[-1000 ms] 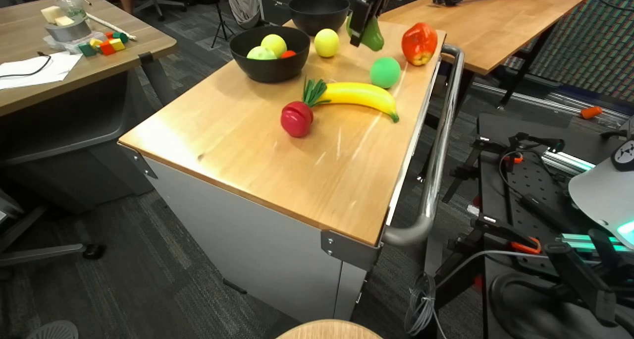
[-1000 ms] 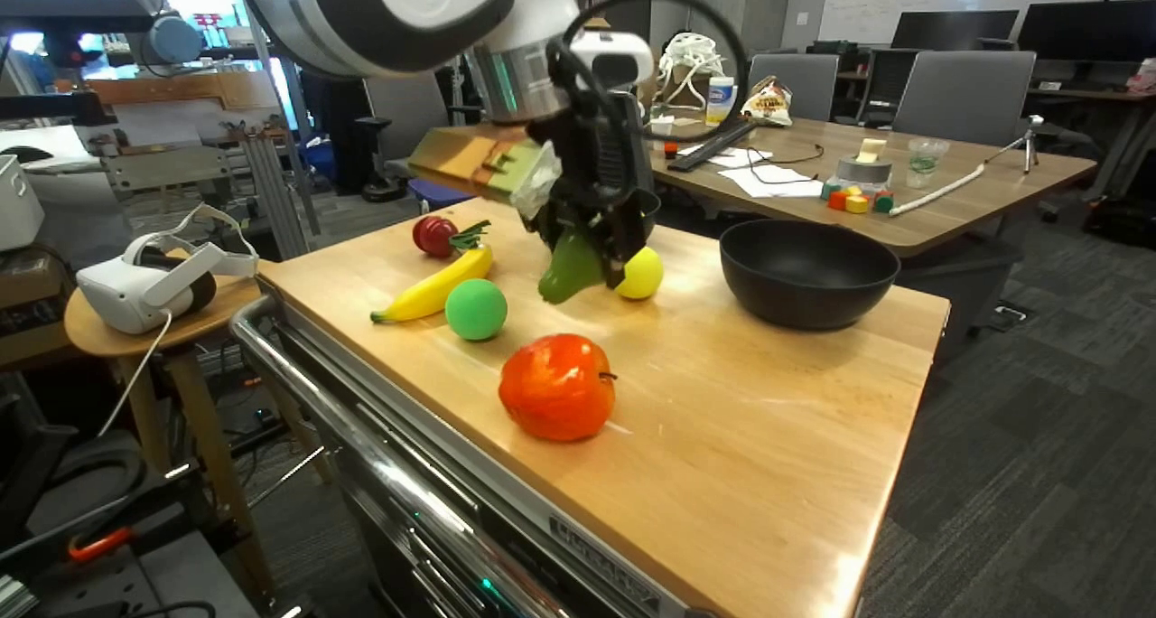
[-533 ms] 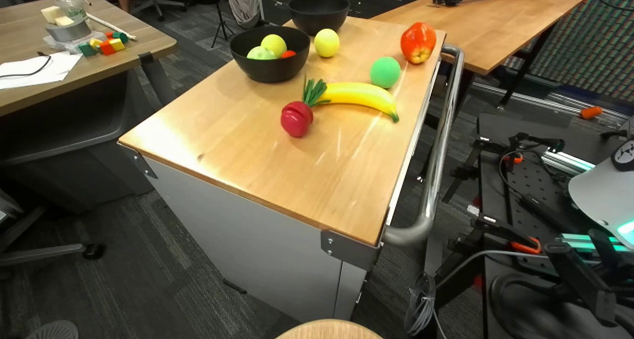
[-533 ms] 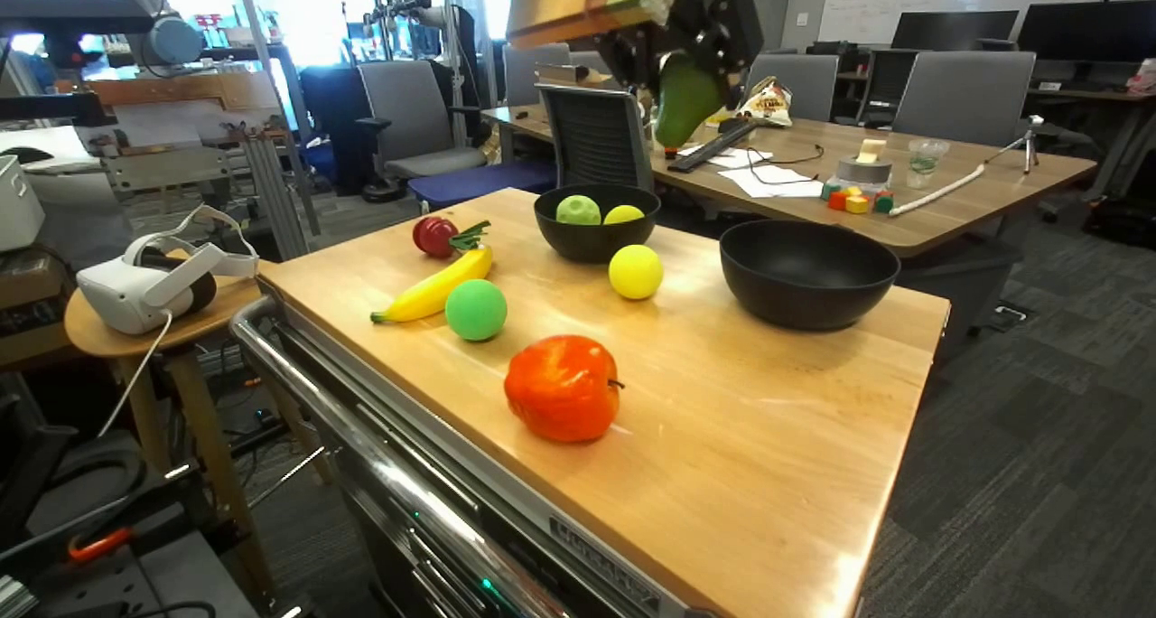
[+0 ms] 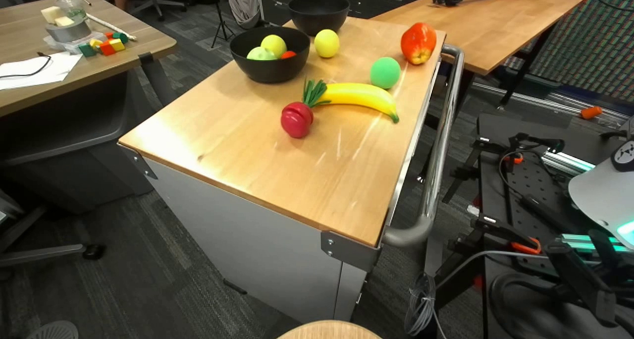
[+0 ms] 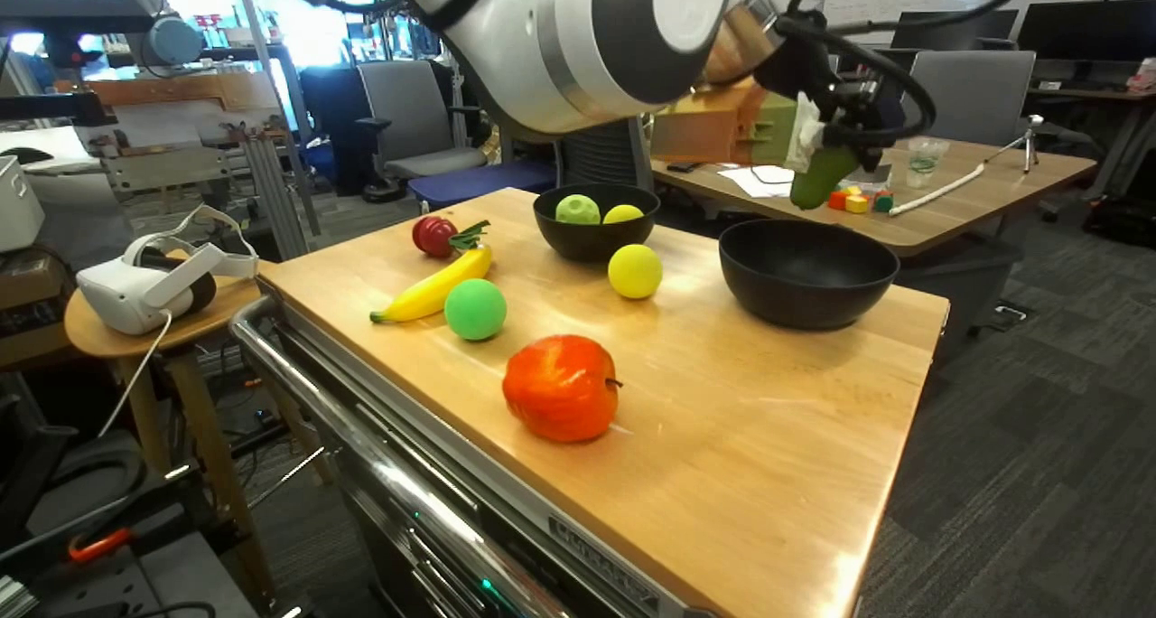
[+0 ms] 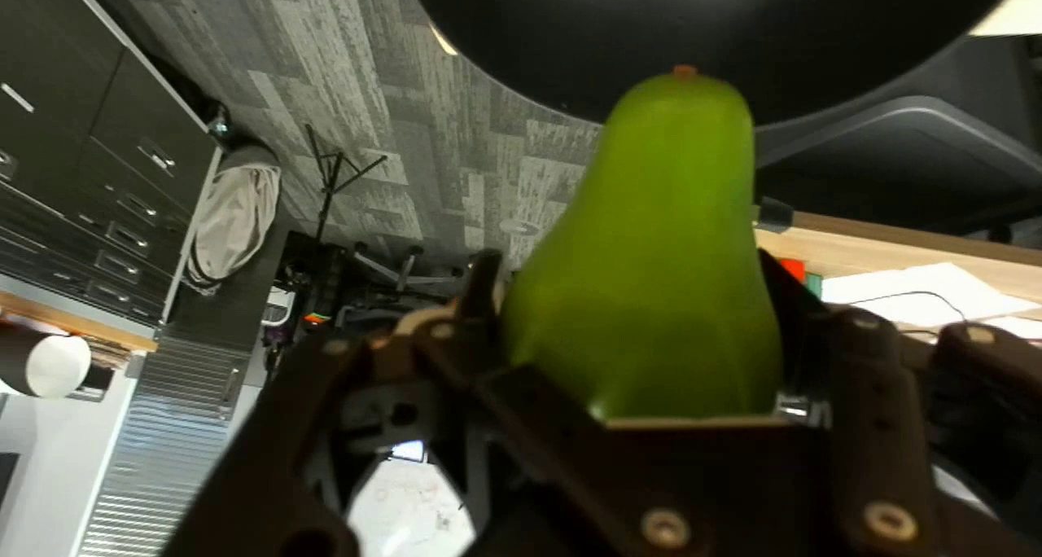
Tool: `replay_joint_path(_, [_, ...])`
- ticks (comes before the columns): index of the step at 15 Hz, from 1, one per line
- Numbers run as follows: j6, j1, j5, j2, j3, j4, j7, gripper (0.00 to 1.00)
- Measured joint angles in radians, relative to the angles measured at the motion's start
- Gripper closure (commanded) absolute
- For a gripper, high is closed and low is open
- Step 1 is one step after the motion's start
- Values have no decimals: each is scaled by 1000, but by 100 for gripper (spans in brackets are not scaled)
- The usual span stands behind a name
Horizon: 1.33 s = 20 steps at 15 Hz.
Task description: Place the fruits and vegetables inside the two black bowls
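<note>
- Green and glossy, the pear (image 7: pixel 659 239) is clasped in the pincer (image 7: pixel 635 276), spread only to the fruit's width; it hangs tilted, narrow end down.
- Change: a second ago it hung near the yellow ball (image 6: pixel 635 272); now it has come across to the black bowl (image 6: pixel 808 279) — pick-up done, the drop seemingly next.
- From the wrist view its tip overlaps the bowl's rim. Over the hollow or just past it, I cannot tell; a release now might miss.
- No produce shows in that bowl, so this would likely be its first piece.
- The other black bowl (image 5: pixel 270 69) holds a green round piece (image 5: pixel 261 54), a yellow round piece (image 5: pixel 275 44) and a red piece (image 5: pixel 289 54).
- Loose on the surface (image 6: pixel 750 437) besides the yellow ball: green ball (image 6: pixel 475 309), banana (image 6: pixel 433 288), red radish (image 6: pixel 434 237), red-orange pepper (image 6: pixel 562 388) — much remains.
</note>
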State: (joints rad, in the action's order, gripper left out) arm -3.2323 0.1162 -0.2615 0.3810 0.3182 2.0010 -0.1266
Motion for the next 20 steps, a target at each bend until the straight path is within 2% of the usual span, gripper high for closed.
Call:
replay_joint_path(3, [-14,-26,25,83,39,-47,-49,55])
replay_joint_path(8, [-9,-33,61,126,11,-69,-103,55])
replay_joint_path(9, [-6,-36,61,131,7,-69,-108,41])
replay_joint_path(10, [-2,-39,61,137,6,-68,-111,20])
replay_joint_path(11, [4,-43,61,146,6,-68,-113,7])
replay_joint_path(12, [8,-46,61,155,6,-68,-114,1])
replay_joint_path(16, [40,-51,58,164,-9,-67,-115,0])
replay_joint_path(20, [113,-101,25,87,18,-60,-111,0])
